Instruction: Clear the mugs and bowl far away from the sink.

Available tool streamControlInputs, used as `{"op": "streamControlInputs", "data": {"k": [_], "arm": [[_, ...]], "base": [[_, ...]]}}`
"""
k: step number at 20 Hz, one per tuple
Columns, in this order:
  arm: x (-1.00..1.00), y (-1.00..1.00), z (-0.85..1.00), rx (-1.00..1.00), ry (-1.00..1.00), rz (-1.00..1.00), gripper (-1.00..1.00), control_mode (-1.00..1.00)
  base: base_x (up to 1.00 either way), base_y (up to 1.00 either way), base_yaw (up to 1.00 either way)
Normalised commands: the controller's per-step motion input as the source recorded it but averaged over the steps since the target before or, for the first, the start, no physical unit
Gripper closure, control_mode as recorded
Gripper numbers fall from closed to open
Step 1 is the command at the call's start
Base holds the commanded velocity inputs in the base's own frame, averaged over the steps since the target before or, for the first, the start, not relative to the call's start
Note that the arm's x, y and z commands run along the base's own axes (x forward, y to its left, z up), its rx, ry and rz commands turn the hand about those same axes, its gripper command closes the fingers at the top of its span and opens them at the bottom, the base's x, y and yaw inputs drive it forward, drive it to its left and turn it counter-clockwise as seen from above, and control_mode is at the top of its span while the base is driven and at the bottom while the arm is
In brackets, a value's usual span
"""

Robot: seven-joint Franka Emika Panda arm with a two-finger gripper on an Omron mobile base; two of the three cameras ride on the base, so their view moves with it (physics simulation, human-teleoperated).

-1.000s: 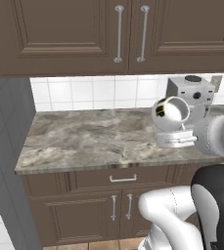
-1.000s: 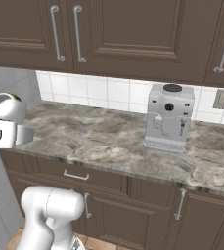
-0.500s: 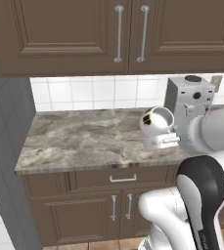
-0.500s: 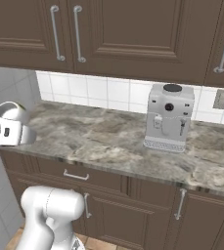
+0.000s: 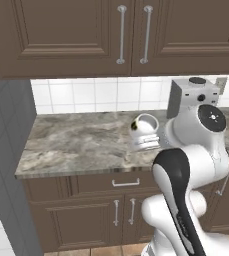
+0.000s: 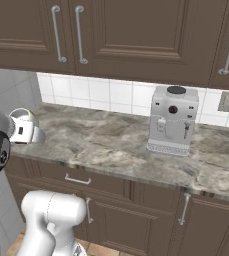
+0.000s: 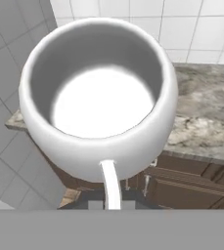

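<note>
My gripper (image 5: 147, 143) is shut on the handle of a glossy white mug (image 5: 145, 126) with a dark-and-yellow mark on its side. The mug hangs slightly tilted, opening up, just above the marble counter (image 5: 76, 145), left of the coffee machine. In the right base view the mug (image 6: 24, 124) and gripper (image 6: 30, 135) sit at the counter's left end. The hand view looks straight into the mug's empty white inside (image 7: 99, 97), with the handle (image 7: 111, 183) running down to my gripper (image 7: 111, 201). The bowl and the sink are out of view.
A grey coffee machine (image 6: 172, 120) stands on the counter against the tiled wall. Dark upper cabinets (image 5: 121, 35) hang above. A grey tall panel (image 5: 6, 150) closes off the counter's left end. Drawers and doors run below the counter edge.
The arm has swung the held mug in over the counter and slightly lower; it moved left in the left base view and right in the right base view. The grip stayed shut.
</note>
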Motion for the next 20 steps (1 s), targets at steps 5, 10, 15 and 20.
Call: {"op": "streamControlInputs", "data": {"k": [5, 10, 15, 20], "arm": [[0.54, 0.16, -0.54, 0.00, 0.01, 0.00, 1.00, -1.00], [0.56, 0.16, -0.46, 0.00, 0.01, 0.00, 1.00, -1.00], [0.55, 0.17, -0.38, 0.00, 0.06, 0.00, 1.00, -1.00], [0.55, 0.17, -0.25, 0.00, 0.16, 0.00, 1.00, -1.00]], "base": [[0.00, 0.00, 0.00], [0.00, 0.00, 0.00], [0.00, 0.00, 0.00], [0.00, 0.00, 0.00]]}}
